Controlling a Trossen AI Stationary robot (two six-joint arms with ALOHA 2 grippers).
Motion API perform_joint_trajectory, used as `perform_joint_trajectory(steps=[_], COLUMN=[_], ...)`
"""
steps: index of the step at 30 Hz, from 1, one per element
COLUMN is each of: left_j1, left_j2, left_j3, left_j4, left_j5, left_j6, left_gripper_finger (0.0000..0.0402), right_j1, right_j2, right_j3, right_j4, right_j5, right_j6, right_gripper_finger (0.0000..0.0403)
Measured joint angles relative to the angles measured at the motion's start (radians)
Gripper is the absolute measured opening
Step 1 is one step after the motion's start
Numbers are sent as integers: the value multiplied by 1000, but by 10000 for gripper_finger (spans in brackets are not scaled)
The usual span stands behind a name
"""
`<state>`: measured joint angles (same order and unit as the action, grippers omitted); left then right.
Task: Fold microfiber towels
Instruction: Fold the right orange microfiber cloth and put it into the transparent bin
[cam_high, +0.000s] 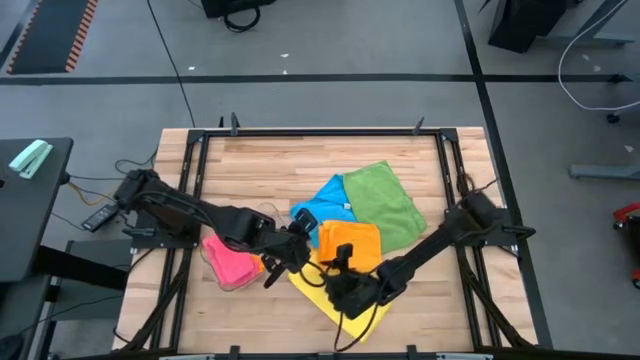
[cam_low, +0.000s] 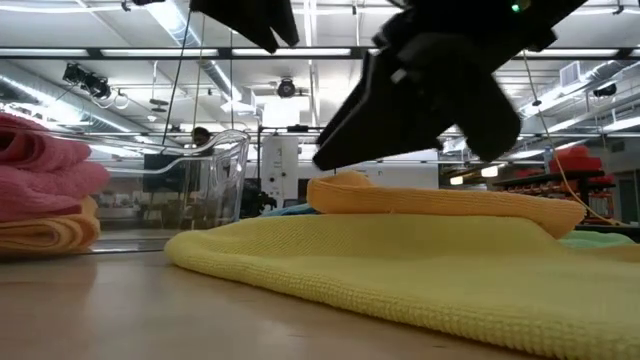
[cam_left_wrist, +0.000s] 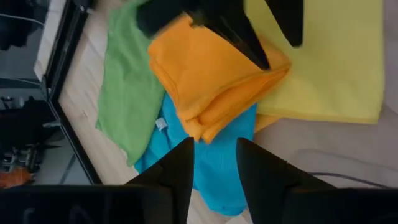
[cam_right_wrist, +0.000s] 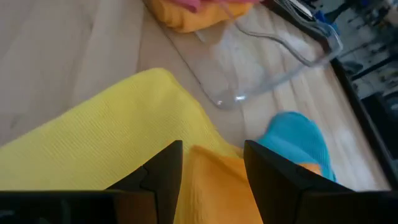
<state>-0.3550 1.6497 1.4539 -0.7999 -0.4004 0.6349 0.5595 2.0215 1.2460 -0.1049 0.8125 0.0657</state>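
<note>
Both grippers hovering over the towel pile
Left gripper and right gripper are hanging with fingers parted, gripping nothing, above the folded orange towel.

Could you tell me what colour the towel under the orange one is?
Yellow towel; clearest in the high view.

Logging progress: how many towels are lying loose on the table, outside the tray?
4: yellow towel lowest, folded orange towel on it, blue towel and green towel beyond. Others could be hidden under the arms.
</note>
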Motion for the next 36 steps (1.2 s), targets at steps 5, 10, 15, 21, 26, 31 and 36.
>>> perform_joint_trajectory(steps=[5,10,15,21,26,31,36], left_j1=[-19,-20,-20,-20,-20,-24,-31], left_j2=[-5,-6,-6,-6,-6,-6,6], left_j3=[0,0,0,0,0,0,-7], left_j4=[-21,-29,-29,-30,-29,-25,40], left_j5=[-2,-3,-5,-5,-5,22,128], left_j6=[-22,-27,-29,-29,-33,-75,-130], left_gripper_finger=[114,110,111,105,105,103,105], right_j1=[-4,-17,-25,-29,-27,12,79], right_j2=[70,93,104,87,55,-10,-119], right_j3=[54,57,55,55,55,55,56], right_j4=[-5,-20,-68,-100,-101,-97,-127], right_j5=[42,55,63,72,9,-51,-150], right_j6=[-44,-37,-17,6,13,22,19], right_gripper_finger=[179,176,158,99,18,12,10])
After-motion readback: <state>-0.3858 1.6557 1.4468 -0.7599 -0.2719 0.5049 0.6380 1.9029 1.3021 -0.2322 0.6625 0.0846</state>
